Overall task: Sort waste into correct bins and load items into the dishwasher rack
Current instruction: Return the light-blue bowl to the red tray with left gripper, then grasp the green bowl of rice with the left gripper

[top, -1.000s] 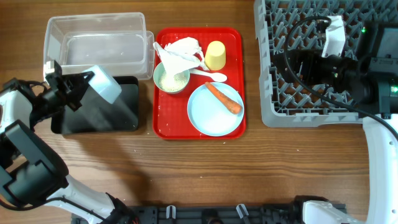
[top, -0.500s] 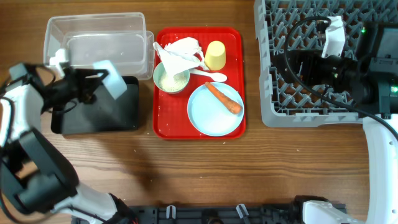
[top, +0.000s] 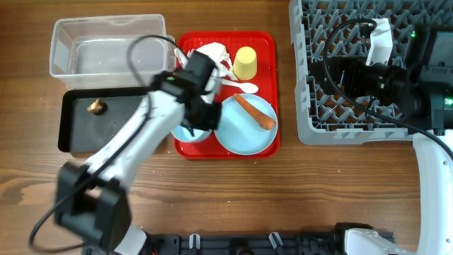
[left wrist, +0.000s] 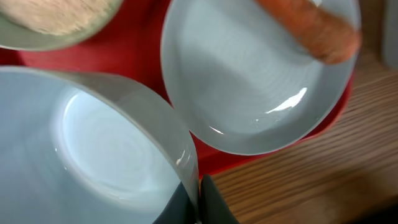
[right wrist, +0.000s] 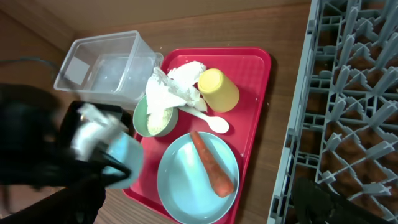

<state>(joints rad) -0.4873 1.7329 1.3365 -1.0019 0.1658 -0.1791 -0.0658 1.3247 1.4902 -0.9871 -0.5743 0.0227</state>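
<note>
Sorting barely begun: brown lump (top: 94, 108) in black bin (top: 78, 142), left gripper (left wrist: 199, 202) pinching an empty bowl (left wrist: 93, 143); carrot (top: 255, 112), napkins (top: 209, 53), rice (left wrist: 56, 12) wait on tray (top: 269, 42); rack (top: 333, 120) seemingly unloaded; right gripper (top: 340, 73): open, empty.

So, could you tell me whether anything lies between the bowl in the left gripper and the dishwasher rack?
Yes: the light-blue plate holding the carrot lies on the red tray directly between the bowl and the dishwasher rack. The right arm also covers part of the rack's pegs.
</note>
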